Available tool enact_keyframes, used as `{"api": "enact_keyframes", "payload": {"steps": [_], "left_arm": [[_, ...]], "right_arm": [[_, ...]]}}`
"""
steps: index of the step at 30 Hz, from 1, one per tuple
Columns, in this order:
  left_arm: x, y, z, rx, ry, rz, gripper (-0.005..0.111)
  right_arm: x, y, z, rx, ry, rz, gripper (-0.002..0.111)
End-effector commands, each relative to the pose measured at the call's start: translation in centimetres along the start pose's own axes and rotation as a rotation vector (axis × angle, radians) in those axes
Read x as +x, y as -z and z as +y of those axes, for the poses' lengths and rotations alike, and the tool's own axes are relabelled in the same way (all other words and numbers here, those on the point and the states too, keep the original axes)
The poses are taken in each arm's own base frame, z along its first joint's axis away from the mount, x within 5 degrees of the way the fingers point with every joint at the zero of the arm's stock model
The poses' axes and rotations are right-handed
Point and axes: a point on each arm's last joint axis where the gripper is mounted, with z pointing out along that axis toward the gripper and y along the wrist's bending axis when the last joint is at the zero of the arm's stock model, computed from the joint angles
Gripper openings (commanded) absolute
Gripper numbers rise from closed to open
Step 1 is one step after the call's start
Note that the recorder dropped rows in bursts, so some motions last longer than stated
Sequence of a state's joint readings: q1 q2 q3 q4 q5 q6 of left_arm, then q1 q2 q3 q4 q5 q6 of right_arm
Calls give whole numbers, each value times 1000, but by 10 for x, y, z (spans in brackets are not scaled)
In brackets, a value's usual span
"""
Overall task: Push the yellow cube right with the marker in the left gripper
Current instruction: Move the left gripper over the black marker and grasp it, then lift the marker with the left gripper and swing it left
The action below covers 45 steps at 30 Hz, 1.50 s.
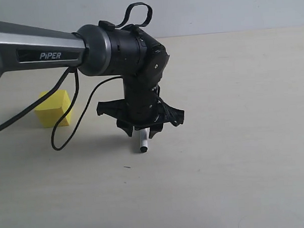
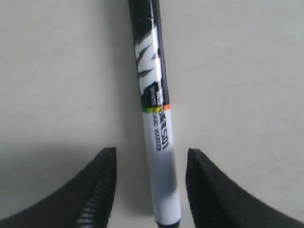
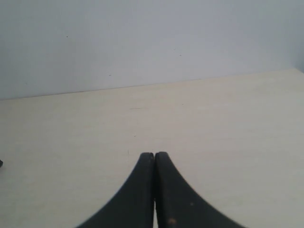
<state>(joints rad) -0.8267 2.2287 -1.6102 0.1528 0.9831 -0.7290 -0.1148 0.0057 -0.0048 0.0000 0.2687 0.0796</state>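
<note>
**A:** So, which way are we looking from the left gripper to find our target?

**B:** We are seeing the yellow cube well apart from the left gripper, off to its left in the exterior view, sitting on the table. The push is meant to go right, so we are judging that the tool must first get round to the cube's far side, the face turned away from the left gripper.

**A:** Are we actually gripping the marker?

**B:** We are not seeing a pinch. The fingers are standing spread, with bare table showing on each side of the barrel. The marker seems to be lying on the table right under the left gripper, lined up with the gap. Its long axis is running roughly crosswise to the line from the left gripper to the cube. We are judging that a grip has to come first.

**A:** Which arm are we counting as nearer?

**B:** The left. The right gripper is showing its fingers pressed together on nothing, and its own view is catching neither cube nor marker.

**A:** And the tally?

**B:** We are counting one yellow cube, one marker and two grippers.
</note>
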Motion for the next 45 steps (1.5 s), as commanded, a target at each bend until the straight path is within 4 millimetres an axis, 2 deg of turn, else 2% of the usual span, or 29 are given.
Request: {"api": "enact_keyframes", "payload": {"steps": [1,8,9,10,11,13,15,17,19,21,24,26,28,34,37,40,42,45], "left_arm": [[-4,-1,-1,14,-3,-28,47],[-3,-10,-2,1,-21,-10,43],[-2,-10,-2,0,-23,-9,40],[-2,-10,-2,-3,-25,-5,28],[-2,-10,-1,-5,-25,-3,23],[-1,-9,-1,-11,-43,3,0],[-1,0,1,-16,-70,7,0],[1,22,8,-36,-129,12,0],[5,75,23,-62,-209,-20,0],[16,123,30,-22,-325,-78,0],[38,165,41,-4,-429,-168,0],[62,202,69,-8,-489,-258,0],[73,218,96,-29,-485,-303,0],[103,241,195,-89,-321,-373,0],[116,238,240,-143,-167,-359,0],[127,223,278,-196,-4,-295,0],[131,210,295,-221,74,-240,0],[129,189,309,-233,126,-234,0]], "right_arm": [[1,0,0,1,0,-5,0],[1,0,0,1,0,-5,0],[1,0,0,1,0,-5,0],[1,0,0,1,0,-5,0],[1,0,0,1,0,-5,0],[1,0,0,1,0,-5,0],[1,0,0,1,0,-5,0],[1,0,0,1,0,-5,0],[1,0,0,1,0,-5,0],[1,0,0,1,0,-5,0],[1,0,0,1,0,-5,0],[1,0,0,1,0,-5,0],[1,0,0,1,0,-5,0],[1,0,0,1,0,-5,0],[1,0,0,1,0,-5,0],[1,0,0,1,0,-5,0],[1,0,0,1,0,-5,0],[1,0,0,1,0,-5,0]]}}
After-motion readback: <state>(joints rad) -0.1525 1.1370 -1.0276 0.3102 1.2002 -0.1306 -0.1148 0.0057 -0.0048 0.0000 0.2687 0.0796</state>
